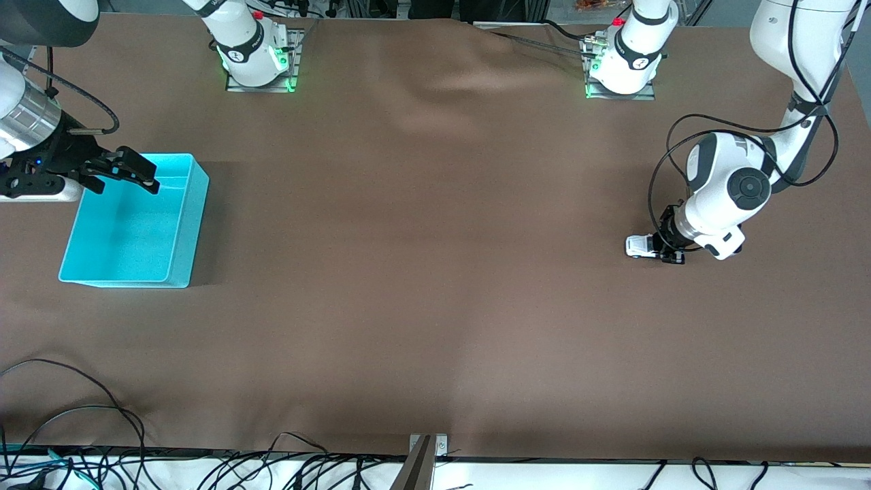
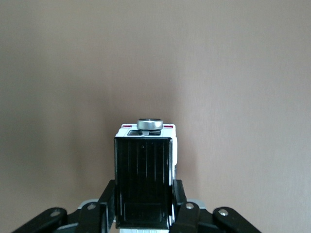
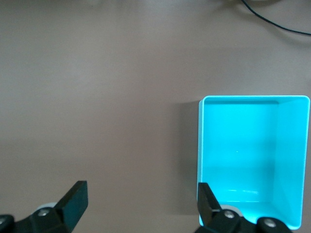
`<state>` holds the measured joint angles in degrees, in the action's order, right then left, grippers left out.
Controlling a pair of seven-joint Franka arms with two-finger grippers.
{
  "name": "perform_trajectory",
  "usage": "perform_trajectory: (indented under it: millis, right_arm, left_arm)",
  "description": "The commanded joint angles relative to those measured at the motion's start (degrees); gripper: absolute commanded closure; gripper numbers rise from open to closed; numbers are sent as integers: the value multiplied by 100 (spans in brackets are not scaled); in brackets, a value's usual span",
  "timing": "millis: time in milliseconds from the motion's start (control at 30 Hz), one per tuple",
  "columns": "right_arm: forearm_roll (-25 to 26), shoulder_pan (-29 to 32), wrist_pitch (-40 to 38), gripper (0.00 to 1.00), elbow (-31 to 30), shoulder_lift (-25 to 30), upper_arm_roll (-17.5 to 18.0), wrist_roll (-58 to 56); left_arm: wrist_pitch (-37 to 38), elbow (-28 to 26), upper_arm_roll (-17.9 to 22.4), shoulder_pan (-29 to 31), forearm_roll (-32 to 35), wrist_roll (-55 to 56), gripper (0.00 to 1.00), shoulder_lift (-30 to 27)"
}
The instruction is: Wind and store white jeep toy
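- Nearest the front camera, a tangle of black cables (image 1: 81,456) runs along the table edge, with the brown cloth-covered table (image 1: 408,286) spreading out above it.
- Toward the left arm's end, the small boxy white jeep toy with a black roof (image 1: 638,246) sits on the cloth, between the left gripper's fingers.
- Left gripper (image 1: 670,246) is down at table level and clenched on the jeep. In the left wrist view, the black fingers (image 2: 181,204) press both white sides of the jeep (image 2: 145,184), so the black roof fills the gap between them and its silver-capped end sticks out past the fingertips.
- Toward the right arm's end, an open-topped turquoise plastic bin (image 1: 133,224) rests on the cloth.
- Right gripper (image 1: 119,173) waits over the bin's rim, fingers (image 3: 75,199) spread wide with nothing in them; the bin (image 3: 252,160) shows below.
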<state>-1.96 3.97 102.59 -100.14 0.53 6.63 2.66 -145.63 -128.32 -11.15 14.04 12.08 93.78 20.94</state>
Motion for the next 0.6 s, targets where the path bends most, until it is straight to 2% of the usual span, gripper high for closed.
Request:
perform_trajectory:
  millis: [0, 100, 167, 267, 300, 567]
  right_arm:
    - [12, -1, -29, 0, 82, -44, -13, 15]
    - [12, -1, -29, 0, 91, -44, -4, 15]
    - [12, -1, -38, 0, 91, -35, -4, 15]
    - [12, -1, -29, 0, 91, -44, -4, 15]
    - [12, -1, -29, 0, 91, -44, -4, 15]
    - [12, -1, -29, 0, 82, -44, -13, 15]
  left_arm:
    - [-106, 9, 7, 257, 295, -88, 77, 217]
    - [-114, 18, 7, 310, 295, -96, 73, 217]
    - [-106, 18, 7, 310, 295, -96, 62, 217]
    - [-106, 26, 7, 310, 295, -88, 20, 209]
    - [-106, 35, 7, 327, 295, -88, 0, 209]
    - [148, 263, 7, 556, 295, -88, 0, 68]
